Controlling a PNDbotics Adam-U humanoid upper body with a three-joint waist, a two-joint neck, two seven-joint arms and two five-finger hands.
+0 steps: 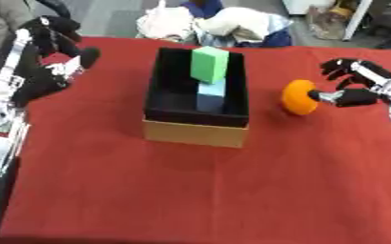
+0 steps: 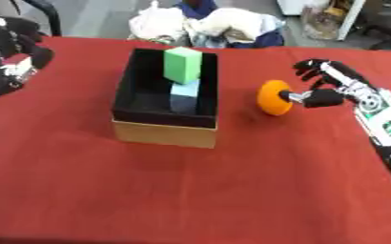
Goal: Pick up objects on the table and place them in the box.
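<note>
Now, from the left eye, the right hand (image 1: 353, 90) touches the orange ball (image 1: 300, 97) just beside the box (image 1: 195, 133), likely readying a lift inside. From the right eye, the left hand (image 2: 11, 57) idles, fingers curled, empty; green block (image 2: 182, 64) and blue block (image 2: 185, 95) already sit boxed.

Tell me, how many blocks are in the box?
2. A green block leans at the back of the box, and a blue block sits below it. Others might hide behind the near wall.

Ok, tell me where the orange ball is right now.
The orange ball sits on the red tablecloth just right of the box, with the right hand touching its right side.
</note>
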